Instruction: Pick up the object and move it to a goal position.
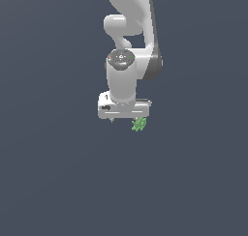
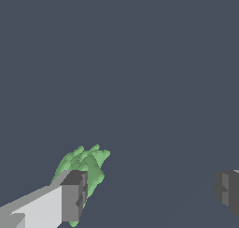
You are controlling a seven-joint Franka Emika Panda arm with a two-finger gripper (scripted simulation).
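Note:
The object (image 1: 139,124) is a small bright green spiky cluster on the dark floor. In the exterior view it sits just under the exterior view's right end of my white gripper (image 1: 126,118). In the wrist view the gripper (image 2: 149,194) is open, with its two grey fingertips (image 2: 74,196) far apart. The object (image 2: 91,164) lies right at one fingertip and is partly hidden behind it. Only its edge reaches into the gap between the jaws. The gap itself holds nothing. I cannot tell whether the finger touches the object.
A plain dark blue-grey floor (image 1: 48,182) fills both views. The arm's white links (image 1: 128,32) rise above the gripper in the exterior view. No goal marker shows.

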